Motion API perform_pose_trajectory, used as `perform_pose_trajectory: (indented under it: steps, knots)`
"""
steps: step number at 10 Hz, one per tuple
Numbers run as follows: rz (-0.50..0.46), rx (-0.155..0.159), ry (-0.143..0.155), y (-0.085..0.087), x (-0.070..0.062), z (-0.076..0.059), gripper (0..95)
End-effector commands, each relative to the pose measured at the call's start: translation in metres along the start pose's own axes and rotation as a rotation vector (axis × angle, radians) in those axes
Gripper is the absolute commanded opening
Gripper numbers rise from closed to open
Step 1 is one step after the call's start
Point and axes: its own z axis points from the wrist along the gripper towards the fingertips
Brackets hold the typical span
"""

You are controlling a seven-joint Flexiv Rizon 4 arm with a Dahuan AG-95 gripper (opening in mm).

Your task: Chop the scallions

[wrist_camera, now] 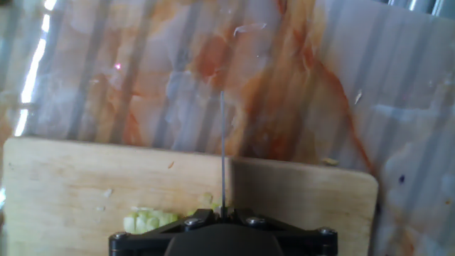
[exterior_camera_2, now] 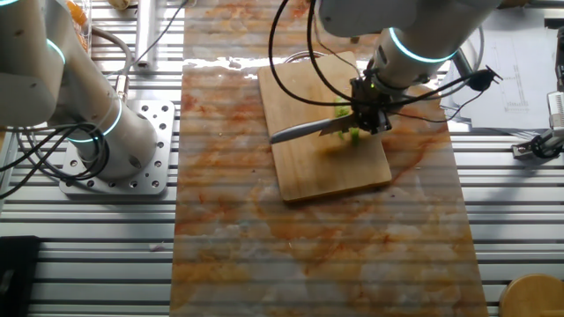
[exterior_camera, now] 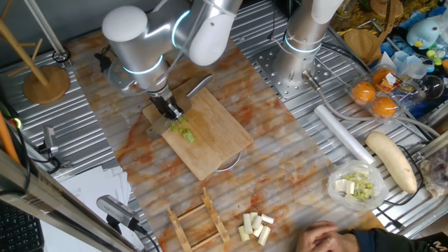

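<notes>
The scallions (exterior_camera: 185,131) are small bright green bits on the wooden cutting board (exterior_camera: 213,143). My gripper (exterior_camera: 169,108) stands right over them, shut on the handle of a knife whose blade (exterior_camera: 199,84) points away along the board. In the other fixed view the gripper (exterior_camera_2: 367,119) holds the blade (exterior_camera_2: 304,132) low over the board (exterior_camera_2: 326,172), with green bits (exterior_camera_2: 353,135) beside it. In the hand view the blade (wrist_camera: 222,142) shows edge-on, running up from my gripper (wrist_camera: 222,212). Pale green bits (wrist_camera: 149,219) lie to its left on the board (wrist_camera: 64,185).
A plastic bowl (exterior_camera: 334,179) of whitish-green bits and white cubes sits at the right. Cream chunks (exterior_camera: 253,227) and a wooden rack (exterior_camera: 196,220) lie at the front. A white radish (exterior_camera: 392,161), oranges (exterior_camera: 374,98), a second arm's base (exterior_camera: 304,42) and a person's hand (exterior_camera: 329,238) are nearby.
</notes>
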Motion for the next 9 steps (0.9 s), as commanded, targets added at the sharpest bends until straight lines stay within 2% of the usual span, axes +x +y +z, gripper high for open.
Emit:
perform_pose_trajectory:
  steps: [1, 6, 8, 9]
  knots:
    - [-0.005, -0.002, -0.004, -0.004, 0.0, 0.0, 0.0]
    - [-0.013, 0.001, -0.006, -0.008, 0.002, 0.007, 0.0]
    - [-0.022, 0.003, -0.049, -0.008, 0.005, 0.027, 0.0]
    - [-0.008, -0.007, -0.07, -0.003, -0.001, 0.035, 0.0]
